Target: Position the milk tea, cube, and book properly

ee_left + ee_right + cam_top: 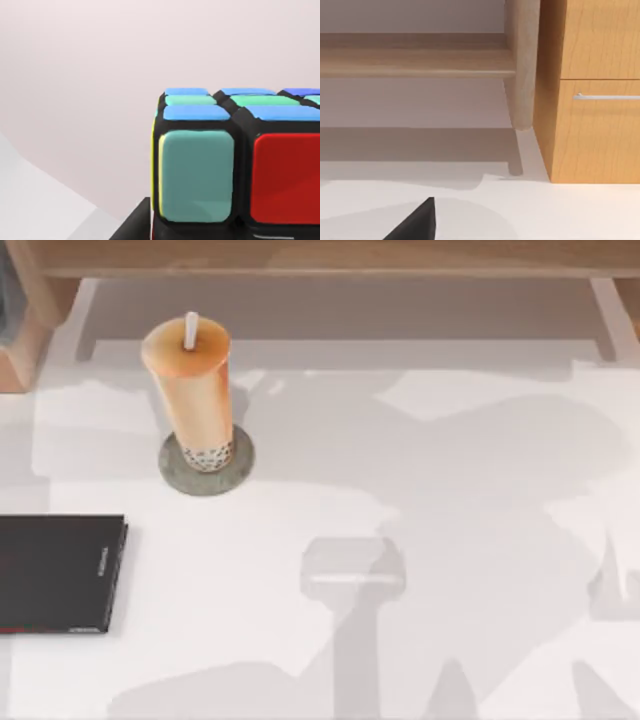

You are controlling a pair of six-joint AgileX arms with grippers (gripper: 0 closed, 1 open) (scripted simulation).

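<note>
Orange-tan milk tea (pixel 192 390) stands upright on a round grey coaster (pixel 236 472) at the counter's (pixel 330 500) far left in the top view, straw (pixel 190 330) up. Thin black book (pixel 58 573) lies flat at the left edge, nearer than the cup.

Left wrist view: cube (pixel 235 160) sits very close under the left tool, teal and red faces toward the camera, blue and green tiles on top. A dark edge shows beneath it; cannot tell whether the left tool's fingers are around the cube, wide or narrow.

Right wrist view: wooden shelf leg (pixel 521 65), drawer front with a metal handle (pixel 606 96), and a dark wedge low in frame. Right tool's opening: cannot tell.

Risks, judged: if the cube is gripped off-centre it could twist or slip on release. A sweep of the left arm toward the cup could tip it, being tall on a small coaster.
</note>
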